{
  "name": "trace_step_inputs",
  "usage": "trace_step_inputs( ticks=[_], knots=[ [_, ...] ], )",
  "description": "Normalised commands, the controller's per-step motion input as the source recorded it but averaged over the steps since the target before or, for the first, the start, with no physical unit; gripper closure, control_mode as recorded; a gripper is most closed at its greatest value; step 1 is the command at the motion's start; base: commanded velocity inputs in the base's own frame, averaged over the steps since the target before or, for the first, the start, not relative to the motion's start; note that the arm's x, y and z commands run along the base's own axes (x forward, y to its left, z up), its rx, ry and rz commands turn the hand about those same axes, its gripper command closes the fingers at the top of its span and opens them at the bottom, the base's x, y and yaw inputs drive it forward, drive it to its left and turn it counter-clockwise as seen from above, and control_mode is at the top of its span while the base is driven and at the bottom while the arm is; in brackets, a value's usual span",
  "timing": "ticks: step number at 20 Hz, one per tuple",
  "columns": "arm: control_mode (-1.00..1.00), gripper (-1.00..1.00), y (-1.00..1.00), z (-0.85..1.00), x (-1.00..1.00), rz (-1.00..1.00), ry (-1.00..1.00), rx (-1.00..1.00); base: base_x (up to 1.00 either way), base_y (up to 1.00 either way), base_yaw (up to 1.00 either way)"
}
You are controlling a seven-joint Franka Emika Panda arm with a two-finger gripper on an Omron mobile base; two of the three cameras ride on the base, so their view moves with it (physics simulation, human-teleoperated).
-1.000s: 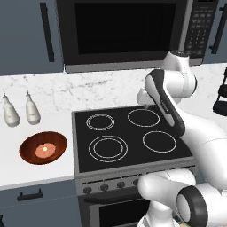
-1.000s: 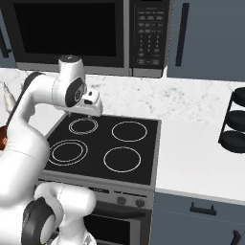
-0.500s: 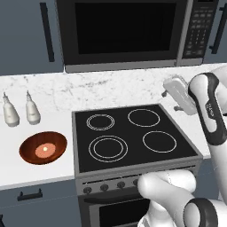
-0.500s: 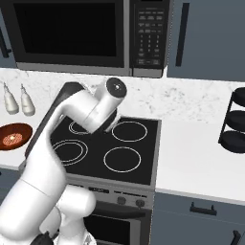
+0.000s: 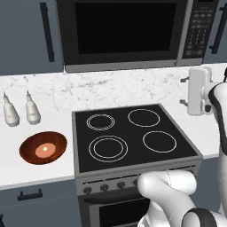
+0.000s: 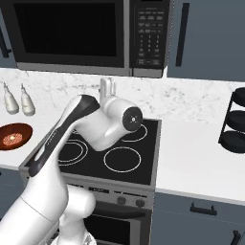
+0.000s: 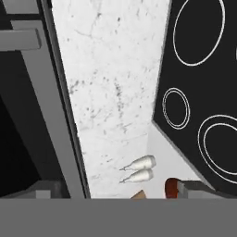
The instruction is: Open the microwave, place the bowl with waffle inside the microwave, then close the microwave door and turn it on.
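The shallow round reddish-brown bowl (image 5: 43,147) sat on the white counter (image 5: 26,173) left of the black stove (image 5: 133,135), the small orange waffle (image 5: 43,150) inside it. I could not tell how the gripper (image 6: 107,87) fingers stood.

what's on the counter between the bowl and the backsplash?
Two small white bottles stand side by side behind the bowl, which holds the waffle, near the marble backsplash; shows in the left base view.

microwave (image 5: 128,33): black and steel-grey box mounted above the stove, keypad at its right
microwave door (image 5: 122,29): dark glass window, shut flush
bowl (image 5: 43,147): shallow, glossy reddish-brown, set upright on the white desk (image 5: 35,173) left of the stove
waffle (image 5: 44,150): small pale orange disc lying in the bowl's middle
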Motion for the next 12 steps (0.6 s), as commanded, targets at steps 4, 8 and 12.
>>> trace_step_inputs(
  ticks=[4,8,12],
  knots=[
    [-1.0,-1.0,-0.06,0.77,0.12,-0.19,0.08,0.65,0.0,0.0,0.0],
    [-1.0,-1.0,-0.29,0.72,0.01,-0.12,0.06,0.77,0.0,0.0,0.0],
    [-1.0,-1.0,-0.28,0.61,0.01,-0.19,0.01,0.7,0.0,0.0,0.0]
  ],
)
